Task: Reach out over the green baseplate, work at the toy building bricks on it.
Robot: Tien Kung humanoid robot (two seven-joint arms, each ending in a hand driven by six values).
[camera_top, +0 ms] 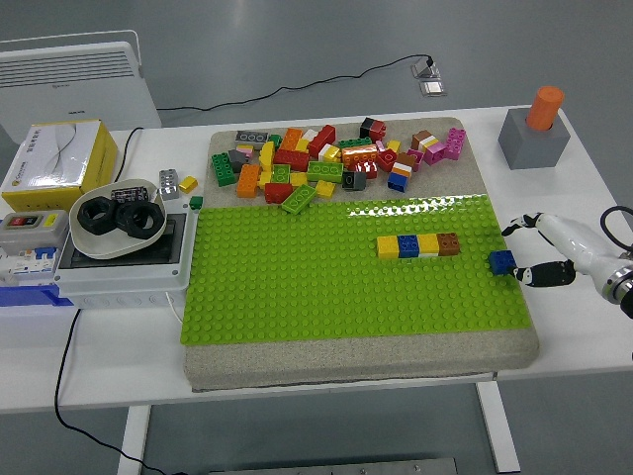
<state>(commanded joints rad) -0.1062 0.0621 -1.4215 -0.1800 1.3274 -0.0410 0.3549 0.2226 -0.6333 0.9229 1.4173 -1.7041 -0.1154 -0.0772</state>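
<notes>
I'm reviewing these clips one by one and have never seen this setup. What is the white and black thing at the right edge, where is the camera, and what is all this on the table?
The camera sits high on a humanoid robot, looking down over a white table. The thing at the right edge is the robot's right hand, fingers spread, holding nothing; a blue brick lies just beside it at the edge of the green baseplate. On the baseplate stands a short row of bricks, yellow, blue, yellow, brown. Behind lies a loose pile of bricks. To the left are a bowl of black rings and a yellow box. The left arm is out of view.
</notes>
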